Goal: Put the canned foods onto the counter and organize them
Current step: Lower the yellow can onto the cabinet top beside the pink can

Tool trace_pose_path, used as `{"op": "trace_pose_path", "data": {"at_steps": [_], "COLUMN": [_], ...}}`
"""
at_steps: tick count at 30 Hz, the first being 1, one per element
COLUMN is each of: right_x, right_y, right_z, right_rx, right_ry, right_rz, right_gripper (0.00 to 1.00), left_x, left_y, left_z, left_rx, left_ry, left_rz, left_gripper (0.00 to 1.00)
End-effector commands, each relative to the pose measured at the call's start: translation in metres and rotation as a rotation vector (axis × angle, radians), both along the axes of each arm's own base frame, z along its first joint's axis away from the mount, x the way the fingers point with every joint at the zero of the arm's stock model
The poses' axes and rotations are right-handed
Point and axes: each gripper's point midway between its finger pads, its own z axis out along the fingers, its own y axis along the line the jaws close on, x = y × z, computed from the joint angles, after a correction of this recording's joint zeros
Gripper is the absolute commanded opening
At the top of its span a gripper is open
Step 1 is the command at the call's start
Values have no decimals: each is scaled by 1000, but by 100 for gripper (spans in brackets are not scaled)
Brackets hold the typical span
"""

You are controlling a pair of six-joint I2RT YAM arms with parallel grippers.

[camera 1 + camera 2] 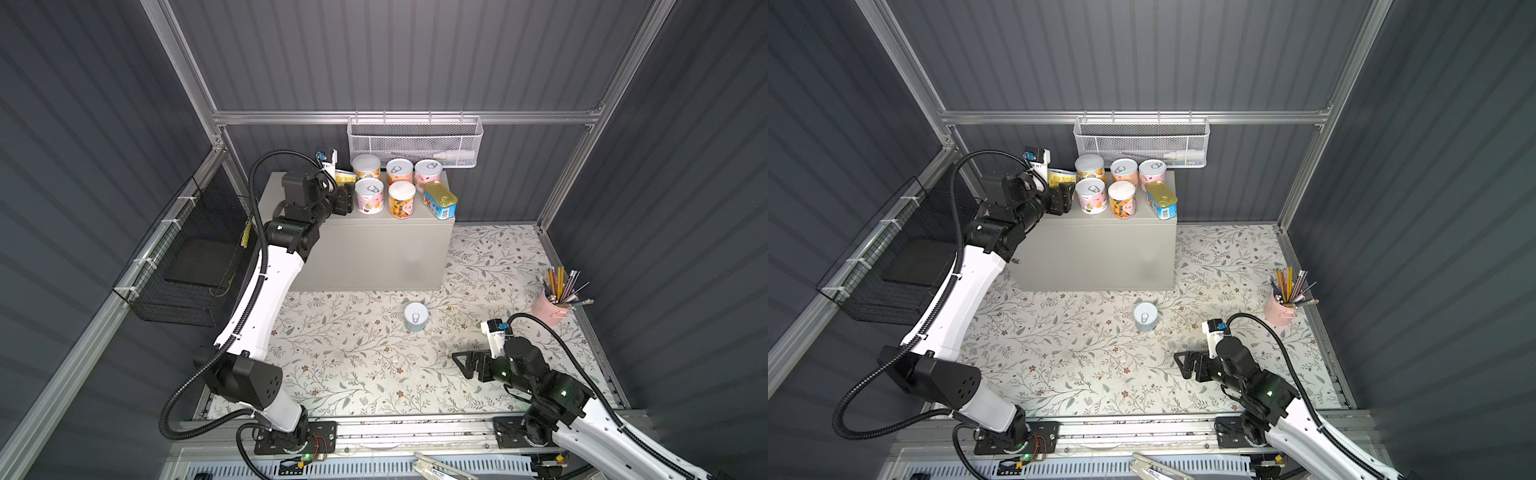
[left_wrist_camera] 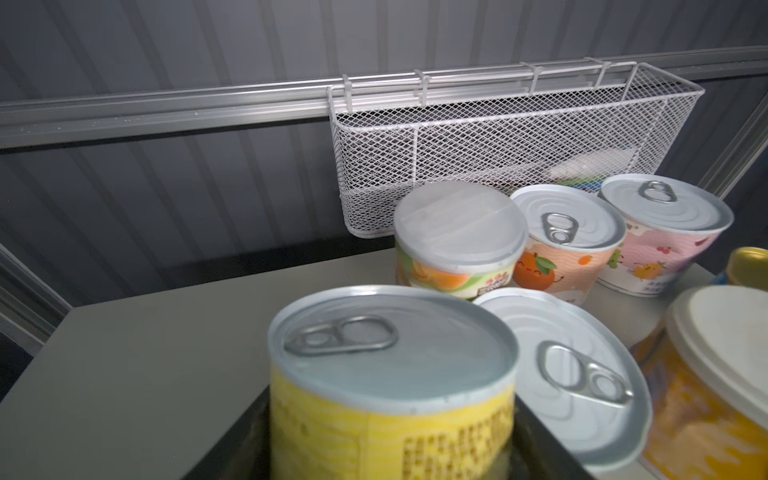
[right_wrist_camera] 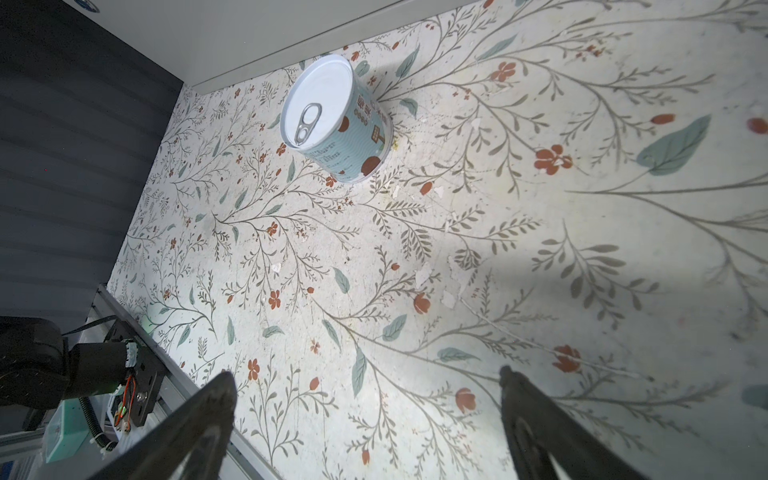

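- Jaws on my left gripper [image 1: 345,190] stood wide, clamped on the sides of the yellow can [image 2: 390,374]. Its silver pull-tab lid faced up.
- That gripper was over the left part of the counter [image 1: 374,249] top. The yellow can was just beside the grouped cans, on their left in both top views. I could not tell whether its base touched the top.
- Back row on the counter, left to right: back-row white-lidded can [image 1: 366,165], orange pull-tab can [image 1: 400,171], back-row pink can [image 1: 428,173]. All three stood upright and close together, in front of the white mesh basket [image 1: 415,141] hung on the rear rail.
- Front row, left to right: front-row pink can [image 1: 369,195], front-row white-lidded orange can [image 1: 402,199], gold-topped blue tin [image 1: 440,200]. The tin sat at the right edge of the top, turned at an angle to the rows.
- Jaws on my right gripper [image 1: 460,365] stood wide apart and held nothing. In the right wrist view, both fingers [image 3: 220,395] showed with only the floral mat [image 1: 353,365] between them.
- One pale blue can [image 1: 416,316] stood upright on the floral mat in front of the counter. It was apart from the counter and apart from my right gripper.
- The pink pencil cup [image 1: 548,307] stood on the mat at the right side, well apart from the pale blue can.
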Motion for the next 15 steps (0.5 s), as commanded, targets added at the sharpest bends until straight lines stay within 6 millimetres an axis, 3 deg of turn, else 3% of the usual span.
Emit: {"op": "trace_pose_path", "data": {"at_steps": [1, 13, 15], "right_x": [0, 0, 0], "right_y": [-4, -6, -6], "right_z": [-6, -8, -9], "right_rx": [-22, -30, -31], "right_ry": [-1, 8, 10], "right_rz": [-5, -12, -10], "right_gripper": [99, 99, 99], "left_x": [8, 46, 48], "left_y": [3, 6, 7], "left_z": [30, 1, -2], "left_rx": [-47, -45, -44], "left_ry": [-113, -89, -85], "left_rz": [11, 28, 36], "left_gripper": [33, 33, 37]}}
